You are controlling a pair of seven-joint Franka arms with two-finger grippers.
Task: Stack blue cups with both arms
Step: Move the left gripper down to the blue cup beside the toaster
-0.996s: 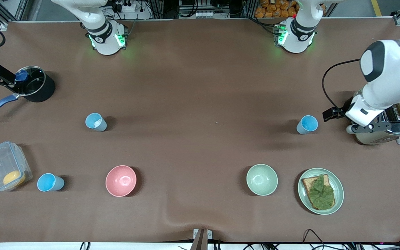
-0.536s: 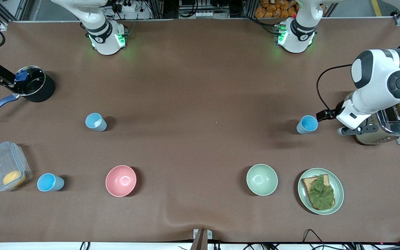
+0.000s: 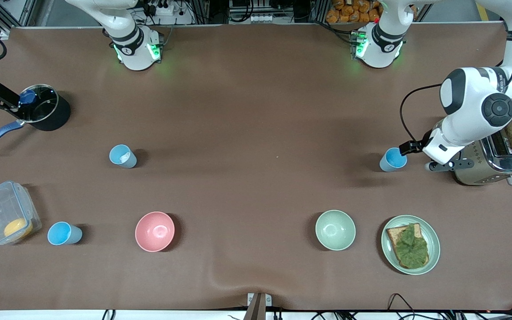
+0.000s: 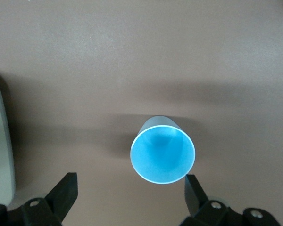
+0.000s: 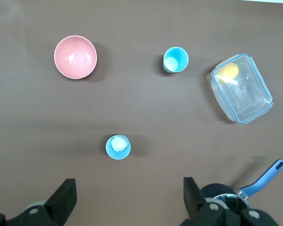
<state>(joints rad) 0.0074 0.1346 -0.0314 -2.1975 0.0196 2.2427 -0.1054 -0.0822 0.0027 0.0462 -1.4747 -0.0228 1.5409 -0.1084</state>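
Note:
Three blue cups stand upright on the brown table. One cup (image 3: 393, 159) (image 4: 163, 149) is at the left arm's end, beside the toaster. My left gripper (image 3: 447, 164) (image 4: 129, 182) hangs open well above the table between that cup and the toaster, with the cup's rim close to one fingertip (image 4: 192, 186) and not between the fingers. Another cup (image 3: 122, 156) (image 5: 118, 146), with something white inside, and a third cup (image 3: 64, 234) (image 5: 175, 60) stand at the right arm's end. My right gripper (image 5: 129, 188) is open and empty, high over that end near the pot.
A pink bowl (image 3: 154, 231) and a pale green bowl (image 3: 335, 230) sit near the front camera. A plate (image 3: 389, 249) with toast and lettuce, a toaster (image 3: 491, 169), a black pot (image 3: 47, 113) and a clear lidded box (image 3: 5, 211) are also on the table.
The left arm has swung away from the toaster toward the nearby blue cup, bringing its open gripper close beside it. The right arm and all cups have not moved.

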